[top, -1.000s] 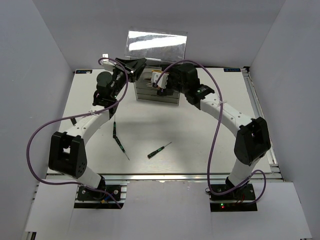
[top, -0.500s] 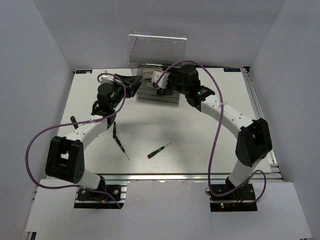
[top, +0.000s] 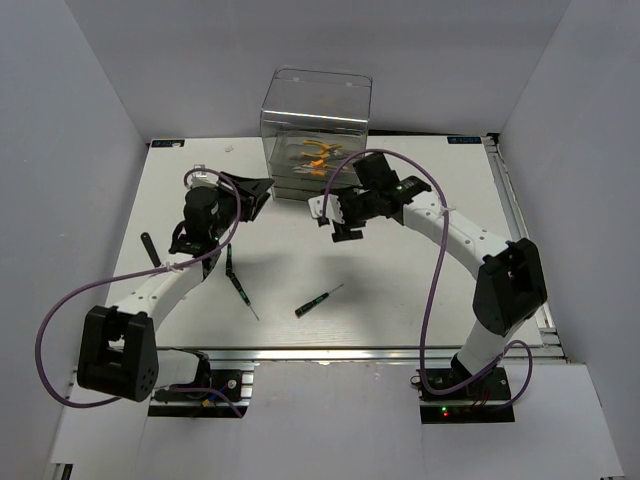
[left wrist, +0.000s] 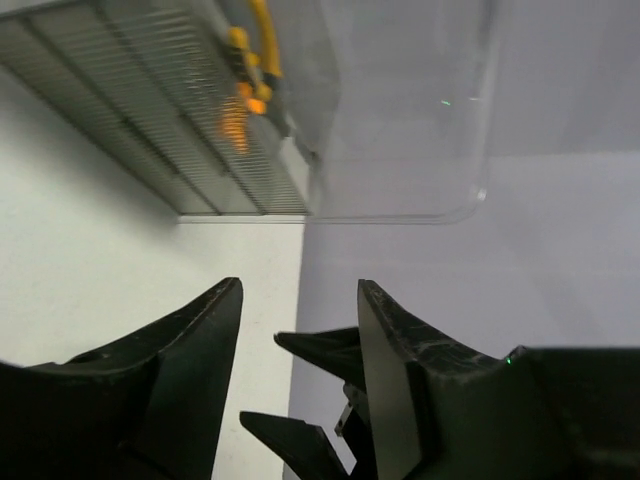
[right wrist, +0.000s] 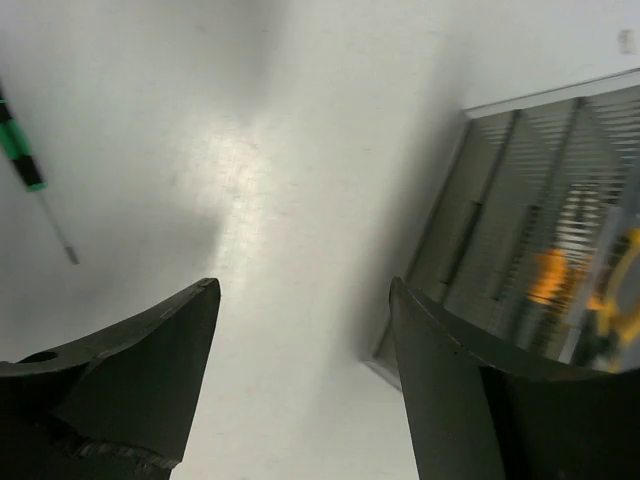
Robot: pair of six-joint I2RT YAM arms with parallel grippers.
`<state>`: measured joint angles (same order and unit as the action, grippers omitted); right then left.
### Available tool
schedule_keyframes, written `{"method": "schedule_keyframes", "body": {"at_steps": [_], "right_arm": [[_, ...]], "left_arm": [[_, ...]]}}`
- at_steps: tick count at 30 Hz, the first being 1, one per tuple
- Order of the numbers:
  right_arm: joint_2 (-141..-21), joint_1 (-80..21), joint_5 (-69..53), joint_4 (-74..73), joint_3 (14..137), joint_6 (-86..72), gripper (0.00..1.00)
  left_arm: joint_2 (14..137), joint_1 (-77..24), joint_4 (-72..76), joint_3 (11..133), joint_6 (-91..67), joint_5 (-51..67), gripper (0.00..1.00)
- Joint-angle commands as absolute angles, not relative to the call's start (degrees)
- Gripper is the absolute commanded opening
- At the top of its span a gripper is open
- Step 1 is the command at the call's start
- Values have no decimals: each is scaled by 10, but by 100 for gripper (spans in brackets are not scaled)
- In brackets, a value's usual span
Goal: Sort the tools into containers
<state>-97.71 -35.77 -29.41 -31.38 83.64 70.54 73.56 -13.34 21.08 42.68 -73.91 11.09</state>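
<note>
The clear smoky box of drawers (top: 316, 120) stands at the back centre, with orange-handled pliers (top: 318, 155) inside. My left gripper (top: 262, 190) is open and empty, just left of the box front. My right gripper (top: 343, 228) is open and empty, in front of the box. One black-green screwdriver (top: 318, 301) lies mid-table, and two more (top: 236, 277) lie end to end to its left. In the left wrist view, the left gripper (left wrist: 295, 300) faces the box (left wrist: 400, 110) and the pliers (left wrist: 245, 95). In the right wrist view, the right gripper (right wrist: 305, 300) has a screwdriver (right wrist: 20, 150) to its left and the drawers (right wrist: 520, 220) to its right.
A short black object (top: 150, 247) lies near the table's left edge. Grey walls close in the table (top: 400, 290) on the left, back and right. Purple cables loop from both arms.
Both grippers have drawn back from the box toward the near side. The right one was over the drawers and is now lower, in front of it. The box now stands covered.
</note>
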Motion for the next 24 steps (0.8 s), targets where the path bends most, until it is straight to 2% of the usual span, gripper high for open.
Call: {"method": "schedule_keyframes", "body": {"at_steps": [1, 5, 12, 14, 17, 21, 24], "right_arm": [[-970, -359, -333, -374, 817, 704, 75], [-967, -351, -361, -369, 791, 643, 75], [-959, -302, -447, -359, 766, 568, 64], [-954, -279, -478, -357, 766, 556, 61], [-956, -242, -520, -359, 779, 540, 45], [-957, -207, -545, -359, 788, 530, 38], [-954, -195, -544, -355, 787, 529, 38]], "left_arm": [[716, -120, 92, 422, -726, 93, 61], [748, -106, 47, 427, -742, 116, 61], [854, -105, 188, 459, -718, 177, 59], [910, -106, 234, 476, -708, 215, 53], [973, -107, 274, 518, -713, 232, 44], [1029, -110, 308, 555, -732, 228, 40], [1079, -114, 350, 583, -747, 240, 39]]}}
